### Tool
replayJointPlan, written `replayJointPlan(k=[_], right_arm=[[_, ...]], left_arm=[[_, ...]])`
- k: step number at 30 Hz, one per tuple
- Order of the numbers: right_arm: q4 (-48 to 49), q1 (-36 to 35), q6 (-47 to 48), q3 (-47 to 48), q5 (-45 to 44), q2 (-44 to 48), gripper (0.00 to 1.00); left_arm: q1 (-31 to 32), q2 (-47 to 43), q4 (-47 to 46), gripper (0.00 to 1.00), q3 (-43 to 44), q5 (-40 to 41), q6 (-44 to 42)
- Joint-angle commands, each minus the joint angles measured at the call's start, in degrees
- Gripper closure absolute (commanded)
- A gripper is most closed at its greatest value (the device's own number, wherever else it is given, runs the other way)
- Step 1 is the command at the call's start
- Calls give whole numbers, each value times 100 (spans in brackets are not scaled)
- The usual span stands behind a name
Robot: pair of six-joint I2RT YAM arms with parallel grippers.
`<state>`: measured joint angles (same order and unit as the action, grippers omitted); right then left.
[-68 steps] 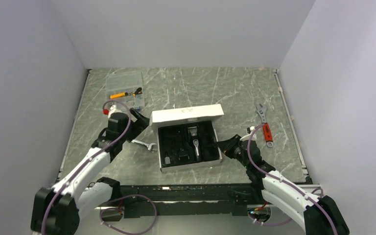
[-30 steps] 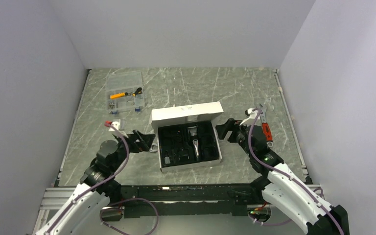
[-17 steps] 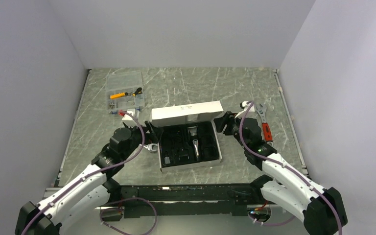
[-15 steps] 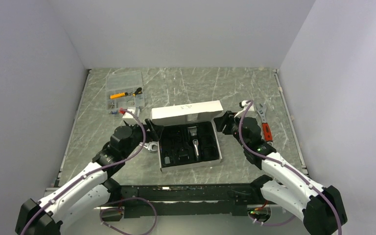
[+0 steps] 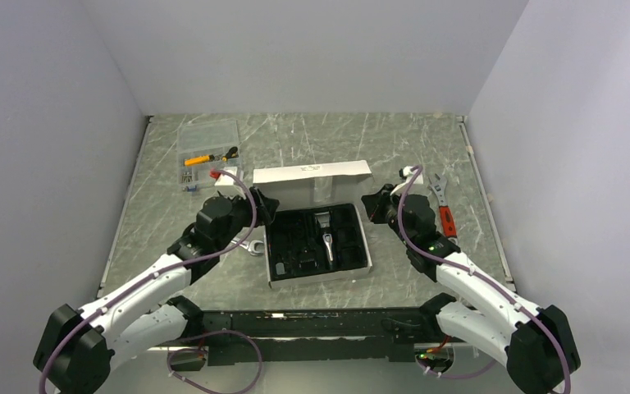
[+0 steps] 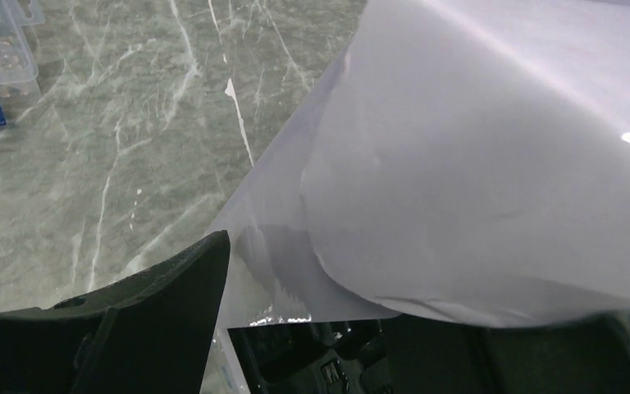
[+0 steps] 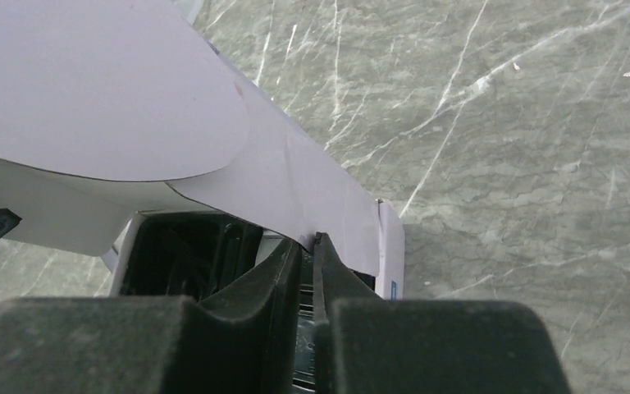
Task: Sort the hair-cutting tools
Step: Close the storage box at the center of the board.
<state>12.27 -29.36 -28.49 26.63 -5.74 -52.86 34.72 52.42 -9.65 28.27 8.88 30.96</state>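
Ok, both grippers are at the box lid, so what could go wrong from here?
1. The right gripper pinches only the thin corner edge of the lid; the cardboard could slip out or bend.
2. One finger of the left gripper is partly hidden behind the lid, so a grip there is unconfirmed; uneven lifting might twist it.
3. The box could drag along, jostling the clipper.

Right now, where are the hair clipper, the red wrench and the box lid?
hair clipper (image 5: 327, 243): top view, on its silver body.
red wrench (image 5: 447, 222): top view, on its red handle.
box lid (image 5: 295, 189): top view, on its white face.
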Motion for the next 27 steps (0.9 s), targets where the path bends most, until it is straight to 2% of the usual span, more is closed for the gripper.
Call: replayJointPlan(k=[1,2,12,18,27], right_arm=[[317,-53,-75,98,-20,147,97],[291,-52,-85,85,-39,172,100],[233,-154,-312,-300,-49,530,100],[22,-199,-273,-554,-188,806,100],[-152,-224,-482,-996,-175,1223,100]], left_arm=[[25,197,-613,31,330,-93,-113],[26,248,-654,31,348,-138,-123],[26,331,-949,33,214,-286,-106],[19,85,-660,33,163,-202,-77],[24,-483,-127,26,-105,-255,147]])
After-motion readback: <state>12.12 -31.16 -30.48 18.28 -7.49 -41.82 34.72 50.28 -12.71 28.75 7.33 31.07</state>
